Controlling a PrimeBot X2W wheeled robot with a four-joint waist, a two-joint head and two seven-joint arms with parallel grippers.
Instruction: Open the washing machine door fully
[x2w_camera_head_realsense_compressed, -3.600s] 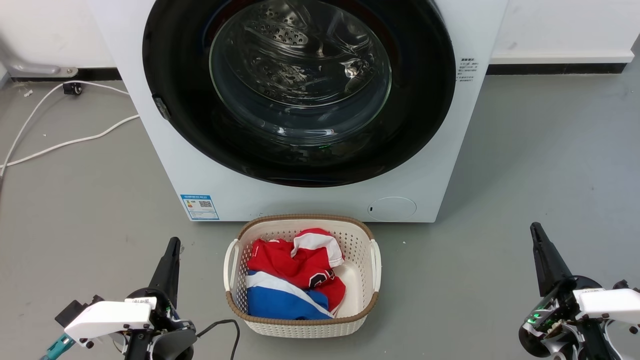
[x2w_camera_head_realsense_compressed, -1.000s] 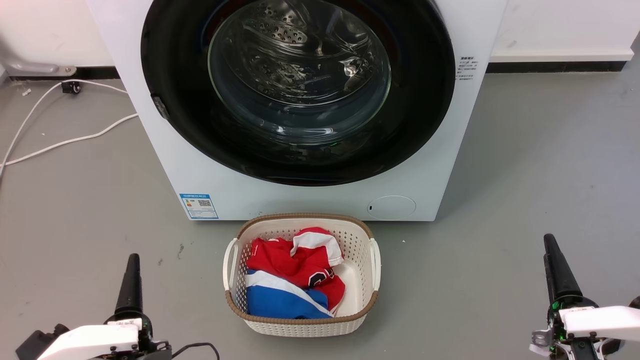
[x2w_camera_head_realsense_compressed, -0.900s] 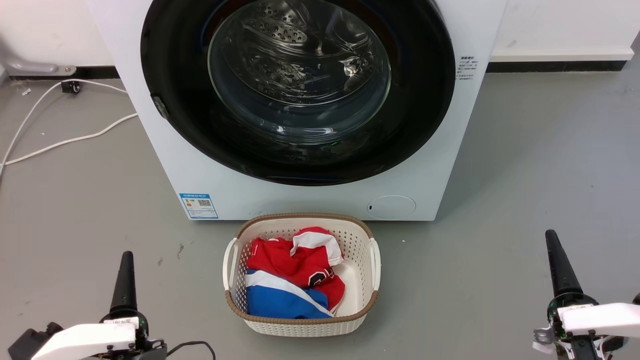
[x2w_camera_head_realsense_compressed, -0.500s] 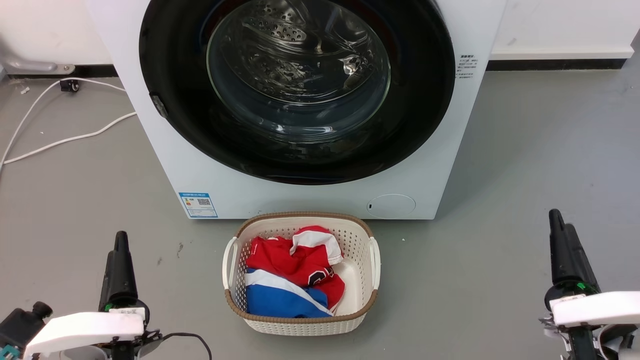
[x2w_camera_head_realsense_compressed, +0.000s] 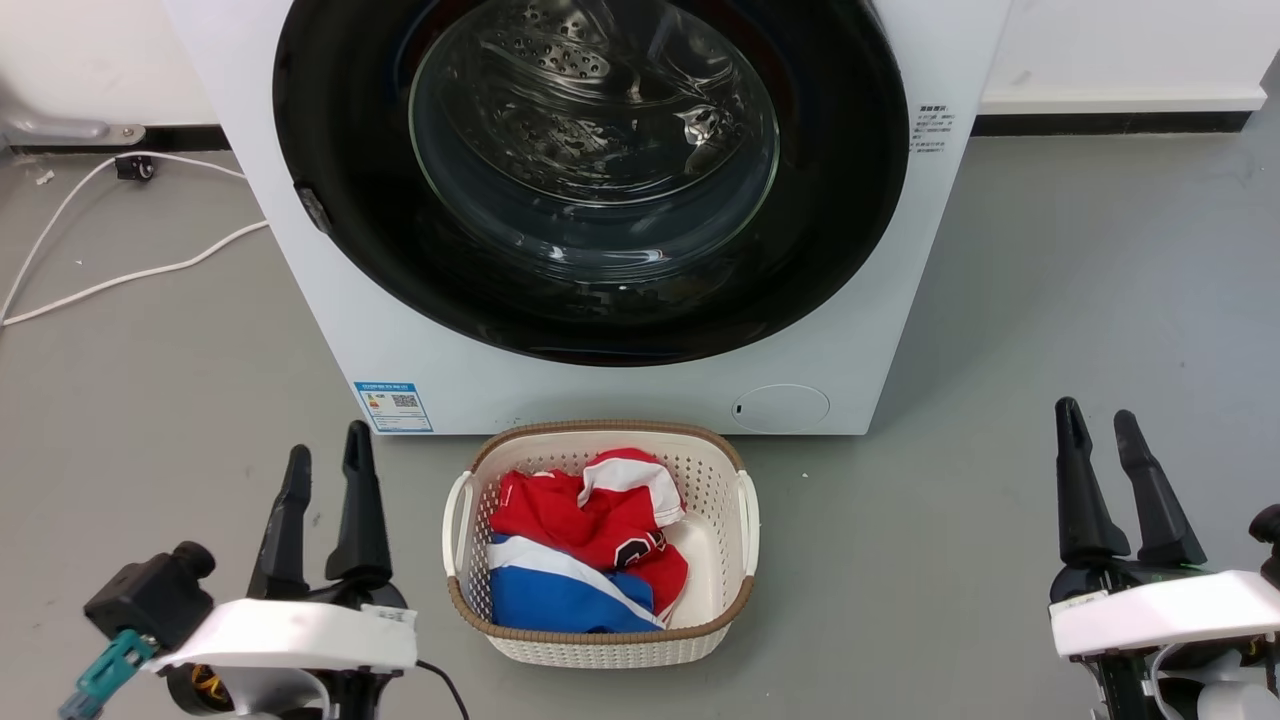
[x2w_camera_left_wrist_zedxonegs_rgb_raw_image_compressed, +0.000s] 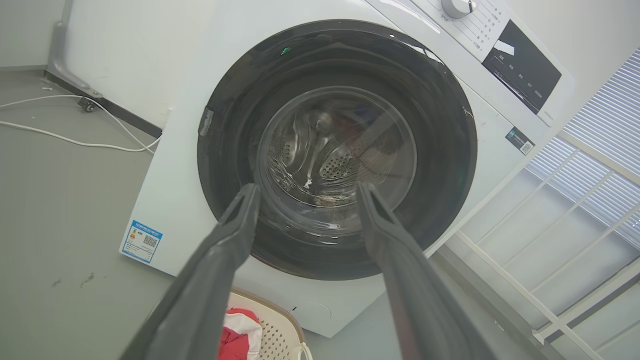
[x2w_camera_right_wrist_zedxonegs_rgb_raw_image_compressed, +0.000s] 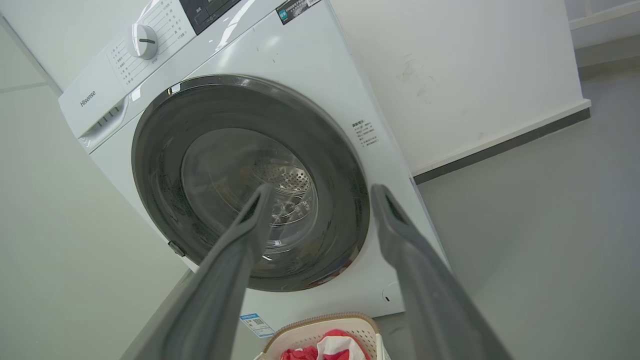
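Found door (x2w_camera_head_realsense_compressed: 592, 170) shut flush on washer (x2w_camera_head_realsense_compressed: 640, 395) front, basket (x2w_camera_head_realsense_compressed: 600, 652) below. Judged rigid, weighty, glossy-slick, glass centre fragile; best gripped at tab (x2w_camera_head_realsense_compressed: 313, 208) on left rim. Saw left gripper (x2w_camera_head_realsense_compressed: 328, 445), right gripper (x2w_camera_head_realsense_compressed: 1096, 412) spread wide, empty. Got dial (x2w_camera_right_wrist_zedxonegs_rgb_raw_image_compressed: 145, 41) from wrist views, both grippers from head view.

— Bright and even, only a soft grey shadow on the floor (x2w_camera_head_realsense_compressed: 1000, 300) right of the washer (x2w_camera_head_realsense_compressed: 340, 310). Any glare?

— Small white glints on the glass of the washing machine door (x2w_camera_head_realsense_compressed: 592, 170), nothing burnt out. Sharp in the head view; blurred on the near fingers (x2w_camera_left_wrist_zedxonegs_rgb_raw_image_compressed: 210, 280) in both wrist views, with bending of straight lines toward the edges.
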